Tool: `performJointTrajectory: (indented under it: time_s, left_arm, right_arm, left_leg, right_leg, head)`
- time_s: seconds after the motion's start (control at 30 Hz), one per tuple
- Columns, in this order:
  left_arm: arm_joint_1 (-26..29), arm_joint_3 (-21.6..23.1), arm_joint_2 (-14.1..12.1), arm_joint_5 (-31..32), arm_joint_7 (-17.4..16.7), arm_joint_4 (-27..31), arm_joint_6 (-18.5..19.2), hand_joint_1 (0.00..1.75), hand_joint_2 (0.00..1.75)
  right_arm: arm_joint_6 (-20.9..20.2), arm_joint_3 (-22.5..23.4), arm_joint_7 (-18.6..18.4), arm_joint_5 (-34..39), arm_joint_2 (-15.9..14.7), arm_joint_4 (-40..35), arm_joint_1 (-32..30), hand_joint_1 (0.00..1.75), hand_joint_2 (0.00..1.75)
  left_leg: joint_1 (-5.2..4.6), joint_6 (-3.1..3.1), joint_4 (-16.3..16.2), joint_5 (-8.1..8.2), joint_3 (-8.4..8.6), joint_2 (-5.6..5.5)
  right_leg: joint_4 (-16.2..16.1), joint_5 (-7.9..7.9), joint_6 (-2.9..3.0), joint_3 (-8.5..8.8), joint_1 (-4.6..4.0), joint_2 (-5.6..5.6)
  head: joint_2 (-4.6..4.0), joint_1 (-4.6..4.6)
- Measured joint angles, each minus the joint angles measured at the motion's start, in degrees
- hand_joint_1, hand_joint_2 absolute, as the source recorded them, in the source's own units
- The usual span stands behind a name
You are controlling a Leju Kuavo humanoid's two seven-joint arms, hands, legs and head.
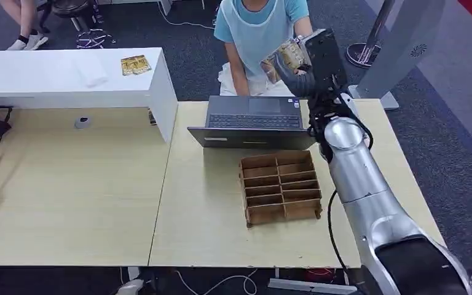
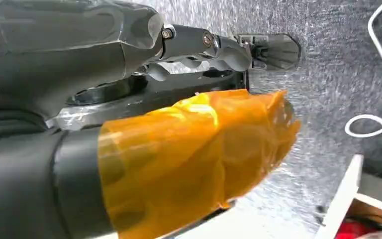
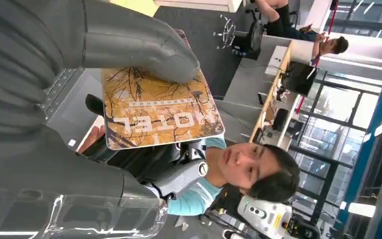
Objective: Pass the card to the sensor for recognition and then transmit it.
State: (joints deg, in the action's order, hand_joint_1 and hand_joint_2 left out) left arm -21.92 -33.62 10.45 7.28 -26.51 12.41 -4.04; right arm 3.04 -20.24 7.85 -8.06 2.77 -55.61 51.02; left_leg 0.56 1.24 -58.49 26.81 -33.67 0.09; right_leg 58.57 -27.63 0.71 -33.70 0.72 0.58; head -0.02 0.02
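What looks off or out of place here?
Little stands out: the right robot hand holds the card up toward the person. Two similar cards lie on the white counter. The left robot hand wears orange film.

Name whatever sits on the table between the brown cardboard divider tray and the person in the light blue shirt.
An open grey laptop sits between the brown cardboard divider tray and the person in the light blue shirt, seen in the head view.

Yellow hotel card (image 3: pixel 159 112) pinched in right robot hand (image 1: pixel 307 64).

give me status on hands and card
Right robot hand raised, holding hotel card. Left robot hand holds nothing. Person sits beyond the laptop.
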Motion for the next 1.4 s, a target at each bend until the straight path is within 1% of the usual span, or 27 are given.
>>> performJointTrajectory:
  time_s: [0.03,0.07,0.2,0.33,0.37,0.47,0.63,0.67,0.7,0.77,0.8,0.83,1.0,1.03,1.13,1.2,1.23,1.27,1.3,1.37,1.4]
  left_arm:
    - [0.6,-1.0,-0.4,-0.6,0.8,0.0,0.3,0.0,0.0]
    - [1.1,-1.8,-0.7,-1.2,1.5,0.0,0.5,0.0,0.0]
    - [3.9,-5.0,-2.5,-3.3,4.7,0.0,1.2,0.0,0.0]
    - [6.5,-7.9,-3.8,-4.8,7.2,0.0,1.2,0.0,0.0]
    - [7.1,-8.3,-4.0,-4.9,7.5,0.0,1.5,0.0,0.0]
    - [8.6,-9.3,-4.7,-5.0,8.3,-0.1,1.7,0.0,0.0]
    - [11.6,-10.2,-5.7,-5.0,9.8,-0.2,2.6,0.0,0.0]
    - [12.3,-10.3,-5.9,-5.0,10.2,-0.2,2.9,0.0,0.0]
    - [13.0,-10.3,-6.3,-5.0,10.6,-0.3,3.0,0.0,0.0]
    - [14.3,-10.5,-6.8,-4.9,11.2,-0.4,3.4,0.0,0.0]
    - [14.9,-10.6,-7.2,-4.9,11.3,-0.4,3.5,0.0,0.0]
    - [15.4,-10.6,-7.3,-4.8,11.4,-0.5,3.5,0.0,0.0]
    - [16.8,-10.7,-9.6,-4.2,11.7,-0.7,3.5,0.0,0.0]
    - [16.9,-10.7,-9.9,-4.0,11.5,-0.7,3.5,0.0,0.0]
    - [17.2,-10.7,-11.1,-3.4,11.0,-0.8,3.4,0.0,0.0]
    - [17.3,-10.7,-12.0,-2.9,10.6,-0.8,3.3,0.0,0.0]
    - [17.4,-10.7,-12.5,-2.7,10.6,-0.8,3.4,0.0,0.0]
    - [17.5,-10.7,-12.8,-2.4,10.5,-0.8,3.6,0.0,0.0]
    - [17.6,-10.7,-13.1,-2.1,10.5,-0.8,4.1,0.0,0.0]
    - [17.8,-10.6,-13.4,-1.2,10.5,-0.8,5.4,0.0,0.0]
    - [17.8,-10.5,-13.5,-0.6,10.5,-0.8,6.2,0.0,0.0]
  right_arm:
    - [0.0,0.0,0.0,0.1,-0.5,-0.5,-0.3,1.64,1.75]
    - [0.0,0.0,0.0,0.2,-0.8,-0.9,-0.5,1.69,1.75]
    - [-0.4,0.0,0.0,0.7,-2.7,-2.8,-1.4,1.66,1.75]
    - [-0.8,0.0,-0.1,0.9,-4.2,-3.9,-1.5,1.68,1.75]
    - [-0.9,0.0,-0.2,1.0,-4.5,-4.1,-1.5,1.64,1.75]
    - [-0.9,0.0,-0.4,1.1,-5.6,-4.6,-1.5,1.69,1.75]
    - [-0.8,0.2,-1.1,1.4,-7.5,-4.7,-1.6,1.64,1.75]
    - [-0.8,0.3,-1.1,1.5,-8.0,-4.7,-1.6,1.69,1.75]
    - [-0.8,0.5,-1.2,1.7,-8.5,-4.7,-1.6,1.69,1.75]
    - [-0.8,0.8,-1.3,1.8,-9.3,-4.7,-1.6,1.64,1.75]
    - [-0.9,0.9,-1.5,1.8,-9.6,-4.7,-1.6,1.68,1.75]
    - [-0.9,1.0,-1.8,1.9,-10.0,-4.6,-1.6,1.68,1.75]
    - [-1.0,1.1,-3.0,1.9,-12.2,-3.5,-1.1,1.66,1.75]
    - [-1.0,1.1,-3.1,1.9,-12.6,-3.3,-0.9,1.69,1.75]
    - [-0.7,1.1,-3.5,1.8,-13.8,-2.4,-0.1,1.66,1.75]
    - [-0.2,1.1,-3.9,1.6,-14.6,-1.8,0.2,1.66,1.75]
    - [0.1,1.1,-4.2,1.4,-15.0,-1.5,0.4,1.69,1.75]
    - [0.2,1.1,-4.2,1.2,-15.4,-1.2,0.5,1.68,1.75]
    - [0.5,1.1,-4.3,0.8,-15.6,-0.9,0.6,1.62,1.75]
    - [1.4,1.1,-4.3,-0.1,-15.9,-0.1,0.6,1.66,1.75]
    - [1.8,1.1,-4.3,-0.6,-16.0,0.3,0.6,1.62,1.75]
  left_leg:
    - [0.0,-0.02,0.0,0.01,0.0,0.0]
    - [0.0,-0.02,0.0,0.01,-0.01,-0.01]
    - [0.0,-0.03,0.0,0.02,-0.02,0.01]
    - [0.0,-0.05,0.0,0.03,-0.03,0.01]
    - [-0.01,-0.05,0.0,0.03,-0.03,0.01]
    - [-0.01,-0.05,0.0,0.03,-0.04,0.01]
    - [-0.01,-0.06,0.0,0.04,-0.04,0.01]
    - [-0.01,-0.06,0.0,0.04,-0.05,0.01]
    - [-0.01,-0.08,0.0,0.06,-0.05,0.01]
    - [-0.01,-0.08,0.0,0.07,-0.06,0.01]
    - [-0.01,-0.03,0.0,0.1,-0.06,0.01]
    - [-0.01,-0.03,0.0,0.1,-0.05,0.02]
    - [0.0,-0.03,0.0,0.1,-0.06,-0.01]
    - [0.0,-0.03,0.0,0.1,-0.06,-0.01]
    - [0.01,-0.03,0.0,0.1,-0.07,-0.02]
    - [0.0,-0.03,0.0,0.1,-0.07,-0.01]
    - [0.0,-0.03,0.0,0.1,-0.07,-0.01]
    - [0.0,-0.03,0.0,0.1,-0.07,-0.01]
    - [-0.01,-0.03,0.0,0.1,-0.07,-0.01]
    - [-0.01,-0.03,0.0,0.1,-0.08,-0.01]
    - [-0.01,-0.03,0.0,0.1,-0.08,-0.02]
  right_leg:
    - [0.0,0.0,0.0,0.0,0.0,0.0]
    - [0.0,0.0,0.0,0.0,0.0,0.01]
    - [0.0,-0.01,0.0,-0.02,0.0,-0.01]
    - [0.0,-0.01,-0.01,-0.03,0.0,-0.01]
    - [0.0,-0.01,-0.01,-0.03,0.0,0.0]
    - [0.0,-0.01,-0.01,-0.03,0.0,0.0]
    - [0.0,-0.02,-0.01,-0.03,0.0,0.0]
    - [0.0,-0.02,-0.01,-0.03,0.0,0.0]
    - [0.0,-0.02,-0.02,-0.03,0.0,0.0]
    - [0.0,-0.02,-0.02,-0.03,0.0,0.0]
    - [0.0,-0.02,-0.02,-0.04,0.0,0.0]
    - [0.0,-0.02,-0.02,-0.04,0.0,-0.01]
    - [0.0,-0.02,-0.02,-0.04,0.0,0.02]
    - [0.0,-0.02,-0.02,-0.04,0.0,0.03]
    - [0.0,-0.02,-0.02,-0.03,-0.01,0.05]
    - [0.0,-0.02,-0.02,-0.03,-0.01,0.03]
    - [0.0,-0.02,-0.02,-0.03,-0.01,0.03]
    - [0.0,-0.02,-0.02,-0.03,0.0,0.03]
    - [0.0,-0.02,-0.02,-0.03,0.0,0.03]
    - [0.0,-0.02,-0.02,-0.03,0.0,0.03]
    - [0.0,-0.03,-0.02,-0.03,0.0,0.04]
  head:
    - [0.0,-0.02]
    - [0.0,0.0]
    - [0.0,0.0]
    - [0.0,0.0]
    - [0.02,0.0]
    - [0.0,0.0]
    - [0.02,0.0]
    - [0.02,-0.02]
    - [0.0,0.0]
    - [0.02,0.0]
    - [0.0,0.02]
    - [0.0,-0.02]
    - [0.0,0.0]
    - [0.0,-0.04]
    - [0.0,-0.04]
    - [0.0,-0.02]
    - [0.0,0.0]
    - [0.0,0.0]
    - [0.0,-0.02]
    - [0.0,-0.02]
    - [0.0,0.0]
